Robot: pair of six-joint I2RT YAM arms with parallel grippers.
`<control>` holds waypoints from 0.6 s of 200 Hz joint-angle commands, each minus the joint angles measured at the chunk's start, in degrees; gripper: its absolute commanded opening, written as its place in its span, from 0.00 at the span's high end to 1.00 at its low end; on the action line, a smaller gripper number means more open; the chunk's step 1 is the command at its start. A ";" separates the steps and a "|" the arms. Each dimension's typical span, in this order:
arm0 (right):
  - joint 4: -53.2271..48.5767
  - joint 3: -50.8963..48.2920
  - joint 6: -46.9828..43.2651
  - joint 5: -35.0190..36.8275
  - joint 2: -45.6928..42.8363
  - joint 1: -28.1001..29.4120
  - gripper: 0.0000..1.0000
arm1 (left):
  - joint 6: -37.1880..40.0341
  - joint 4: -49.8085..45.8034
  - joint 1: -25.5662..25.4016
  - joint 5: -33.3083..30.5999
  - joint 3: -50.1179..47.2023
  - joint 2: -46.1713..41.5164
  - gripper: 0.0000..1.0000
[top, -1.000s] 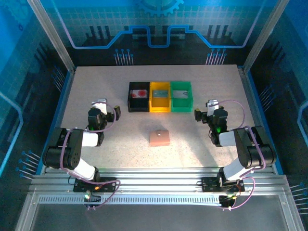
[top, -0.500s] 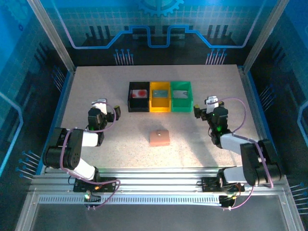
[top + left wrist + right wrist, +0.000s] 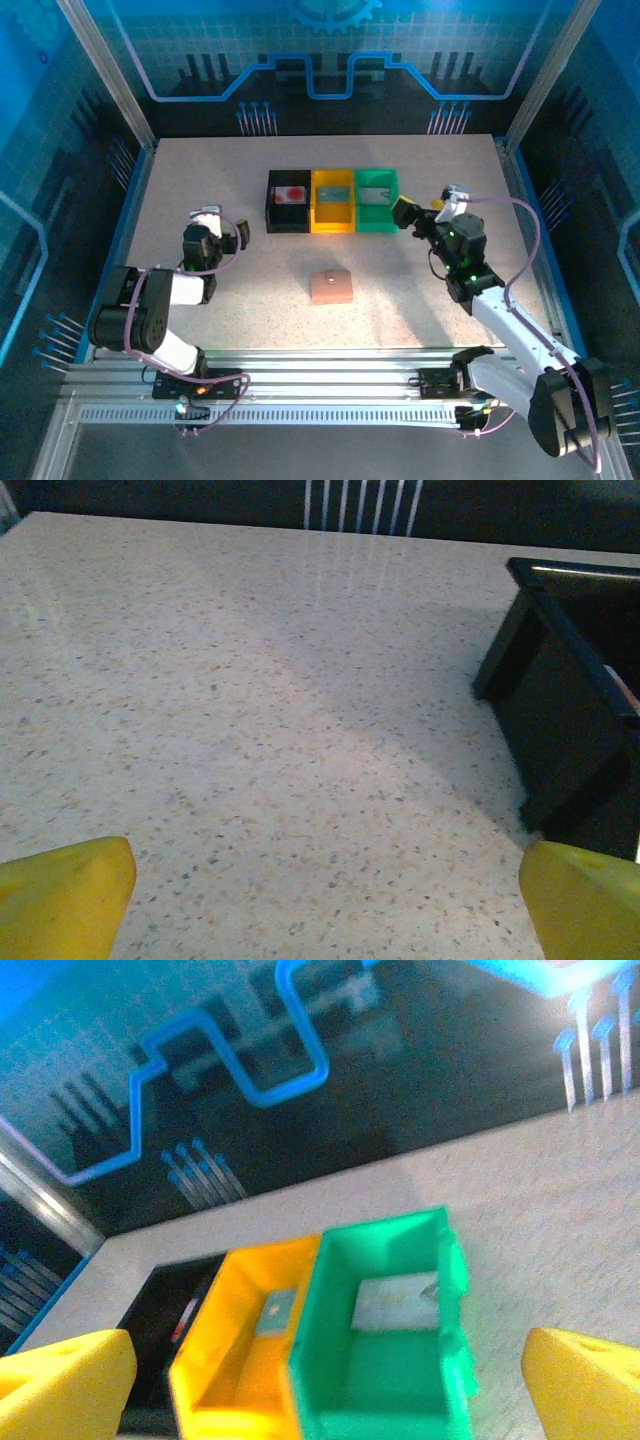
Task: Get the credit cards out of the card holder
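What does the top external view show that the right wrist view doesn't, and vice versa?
Top external adds the small salmon-pink wallet, lying on the speckled table nearer the arms than the bins, nothing touching it, and the left gripper, open above bare table. Right wrist adds yellow fingertips up close, spread wide and empty, and a near look inside the green square plastic bin, where a flat pale-grey piece lies on its floor. Both share the right gripper, the black bin, the yellow bin and that green bin in one row.
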 commanded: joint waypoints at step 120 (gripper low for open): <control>-40.99 22.05 2.74 16.43 21.09 33.42 0.17 | -39.82 -57.30 -1.62 4.65 14.93 -46.89 0.01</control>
